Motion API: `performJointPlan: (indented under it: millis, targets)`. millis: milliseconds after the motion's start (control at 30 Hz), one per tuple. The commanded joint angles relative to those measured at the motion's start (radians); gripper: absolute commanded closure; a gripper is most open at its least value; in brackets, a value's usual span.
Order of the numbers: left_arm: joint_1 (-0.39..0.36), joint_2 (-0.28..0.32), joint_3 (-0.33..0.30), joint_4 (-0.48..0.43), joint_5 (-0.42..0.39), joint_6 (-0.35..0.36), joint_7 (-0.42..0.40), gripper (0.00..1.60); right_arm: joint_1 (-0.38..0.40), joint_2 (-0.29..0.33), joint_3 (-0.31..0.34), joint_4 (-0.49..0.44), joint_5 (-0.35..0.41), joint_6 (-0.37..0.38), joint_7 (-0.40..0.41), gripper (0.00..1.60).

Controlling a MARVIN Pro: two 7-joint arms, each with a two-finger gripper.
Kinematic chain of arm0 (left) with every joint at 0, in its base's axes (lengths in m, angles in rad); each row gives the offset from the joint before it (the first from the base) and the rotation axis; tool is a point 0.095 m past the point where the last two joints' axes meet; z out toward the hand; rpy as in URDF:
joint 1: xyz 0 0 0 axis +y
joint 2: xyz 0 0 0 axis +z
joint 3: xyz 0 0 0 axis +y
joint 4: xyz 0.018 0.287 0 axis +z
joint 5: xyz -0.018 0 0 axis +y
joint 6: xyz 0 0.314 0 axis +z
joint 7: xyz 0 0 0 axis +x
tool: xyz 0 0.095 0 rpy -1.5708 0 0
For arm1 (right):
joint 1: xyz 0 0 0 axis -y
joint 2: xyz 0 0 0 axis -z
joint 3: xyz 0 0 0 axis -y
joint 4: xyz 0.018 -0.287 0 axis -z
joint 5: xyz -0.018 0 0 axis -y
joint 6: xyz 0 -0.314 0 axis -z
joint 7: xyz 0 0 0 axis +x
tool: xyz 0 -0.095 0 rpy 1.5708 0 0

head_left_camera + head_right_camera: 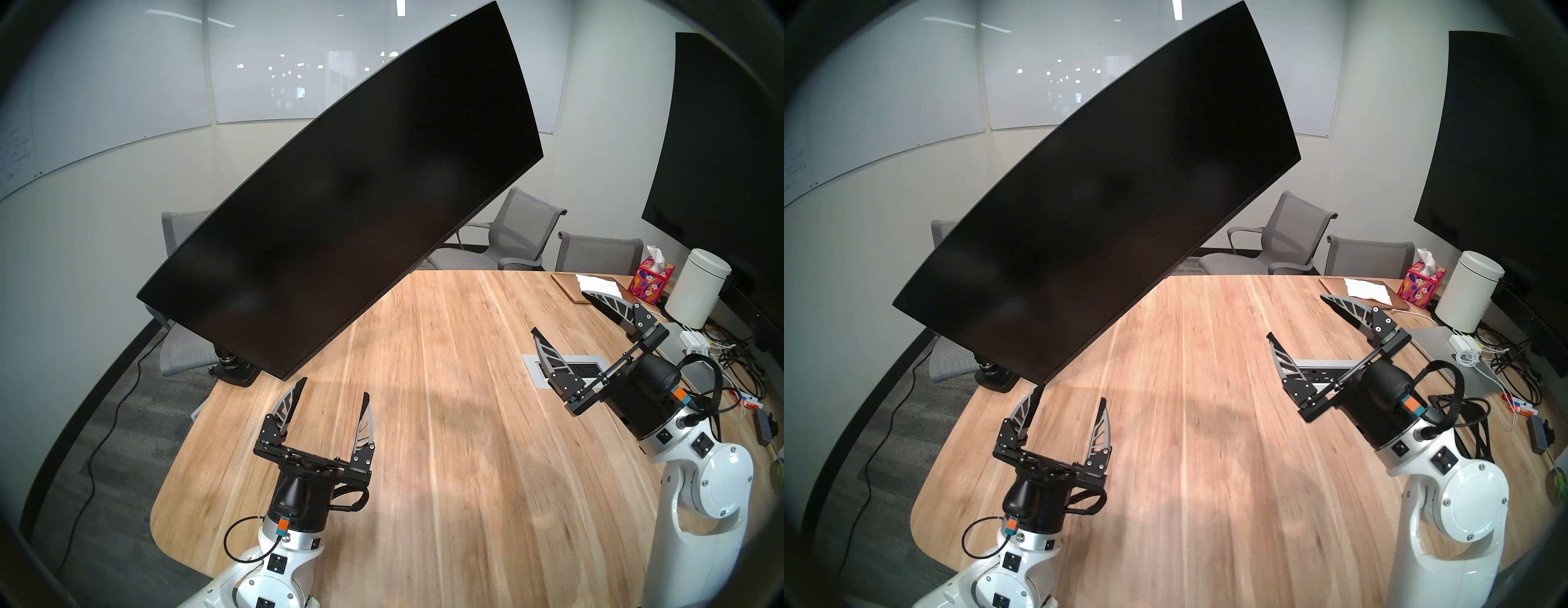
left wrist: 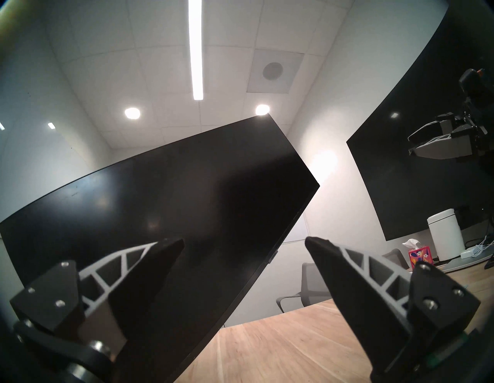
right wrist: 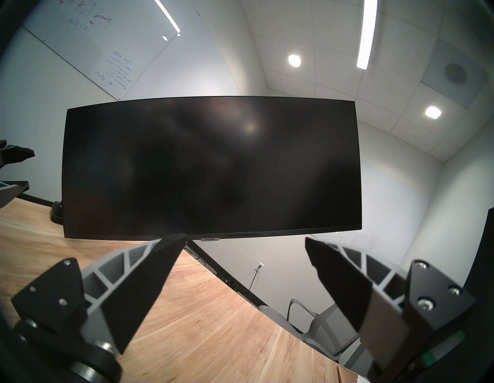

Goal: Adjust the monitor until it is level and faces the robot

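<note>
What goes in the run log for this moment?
wide curved black monitor: tilted, its right end high | left claw: open, below its low corner | right claw: open, apart | wooden table

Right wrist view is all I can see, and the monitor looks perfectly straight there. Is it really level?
Observer: No. In the head view the monitor slants steeply, with its left end low near the table and its right end high.
Operator: Is either claw holding it?
Observer: No. The left gripper is open just under the low corner. I cannot tell whether a fingertip touches it.
Operator: And the claw my camera rides on?
Observer: The right gripper hovers over what looks like a socket panel set in the table, well clear of the monitor.
</note>
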State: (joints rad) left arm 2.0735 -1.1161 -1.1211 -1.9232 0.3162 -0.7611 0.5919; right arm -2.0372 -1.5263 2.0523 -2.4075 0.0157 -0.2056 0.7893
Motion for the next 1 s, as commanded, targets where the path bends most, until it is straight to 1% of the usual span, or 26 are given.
performJointPlan:
  millis: [0, 67, 100, 133, 167, 267, 467, 567, 633, 700, 800, 900, 967]
  targets:
    - [0.007, 0.032, -0.009, -0.019, -0.093, 0.021, -0.014, 0.0, 0.002, 0.002, 0.001, -0.014, 0.003, -0.001, 0.002, 0.0]
    - [0.005, 0.034, -0.01, -0.018, -0.1, 0.021, -0.017, 0.0, 0.002, 0.002, 0.001, -0.014, 0.003, -0.001, 0.002, 0.0]
    - [0.002, 0.036, -0.006, -0.021, -0.131, 0.024, -0.021, 0.0, 0.002, 0.002, 0.001, -0.014, 0.003, -0.001, 0.002, 0.0]
    - [-0.001, 0.039, -0.007, -0.022, -0.136, 0.028, -0.027, 0.0, 0.002, 0.002, 0.001, -0.014, 0.003, -0.001, 0.002, 0.0]
    - [-0.003, 0.042, -0.002, -0.028, -0.166, 0.039, -0.034, 0.0, 0.002, 0.002, 0.001, -0.014, 0.003, -0.001, 0.002, 0.0]
    - [-0.02, 0.043, 0.002, -0.03, -0.2, 0.056, -0.052, 0.0, 0.002, 0.002, 0.001, -0.014, 0.003, -0.001, 0.002, 0.0]
    - [-0.045, 0.039, 0.005, -0.044, -0.225, 0.085, -0.067, 0.0, 0.002, 0.002, 0.001, -0.014, 0.003, -0.001, 0.002, 0.0]
    - [-0.048, 0.036, 0.008, -0.052, -0.236, 0.095, -0.068, 0.0, 0.002, 0.002, 0.001, -0.014, 0.003, -0.001, 0.002, 0.0]
    - [-0.043, 0.032, 0.011, -0.054, -0.245, 0.113, -0.066, 0.0, 0.002, 0.002, 0.001, -0.014, 0.003, -0.001, 0.002, 0.0]
    - [-0.042, 0.032, 0.011, -0.053, -0.243, 0.114, -0.065, 0.0, 0.002, 0.002, 0.001, -0.014, 0.003, -0.001, 0.002, 0.0]
    - [-0.026, 0.039, 0.0, -0.064, -0.18, 0.109, -0.054, 0.0, 0.002, 0.002, 0.001, -0.014, 0.003, -0.001, 0.002, 0.0]
    - [-0.004, 0.052, -0.023, -0.119, -0.132, 0.123, -0.038, 0.0, 0.002, 0.002, 0.0, -0.014, 0.003, -0.001, 0.002, 0.0]
    - [0.008, 0.061, -0.037, -0.154, -0.12, 0.124, -0.03, 0.0, 0.002, 0.002, 0.0, -0.014, 0.003, -0.001, 0.002, 0.0]
